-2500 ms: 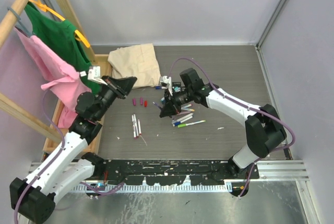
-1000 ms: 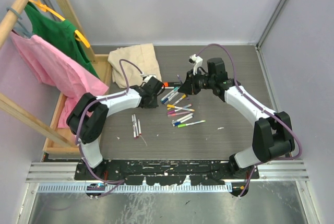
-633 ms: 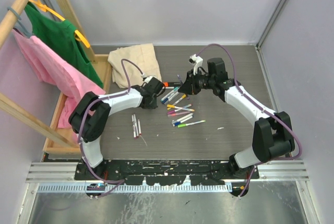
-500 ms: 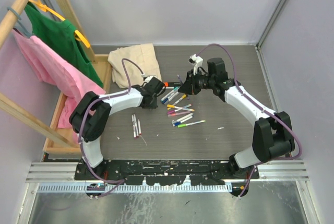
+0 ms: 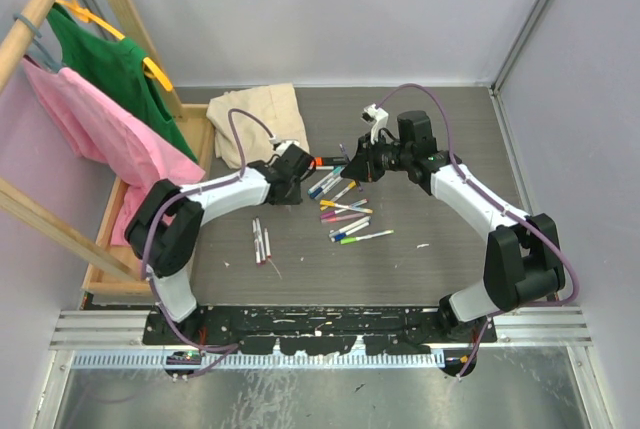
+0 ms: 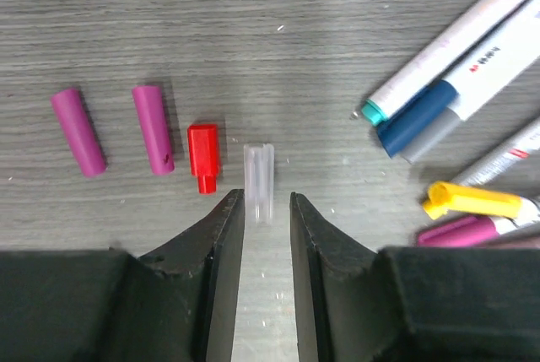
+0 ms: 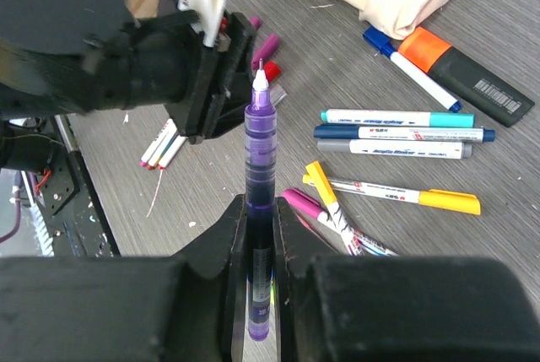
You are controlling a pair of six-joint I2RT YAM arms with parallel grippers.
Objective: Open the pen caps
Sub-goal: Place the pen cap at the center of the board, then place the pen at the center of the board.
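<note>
clamping purple pen (image 7: 260,151), right gripper (image 7: 260,206); left gripper (image 6: 266,202) parted at clear cap (image 6: 259,178)

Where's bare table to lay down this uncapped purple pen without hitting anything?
Bare: the near strip of table between the pen pile and the base rail; also the far right corner behind the right arm. Crowded: loose caps ahead of the left gripper, pen pile mid-table, beige cloth far left.

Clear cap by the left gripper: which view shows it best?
Left wrist: the clear cap lies flat beside the red cap, its near end between the parted fingertips of the left gripper. Top external: lost beneath the left arm. Right wrist: cannot tell it apart.
</note>
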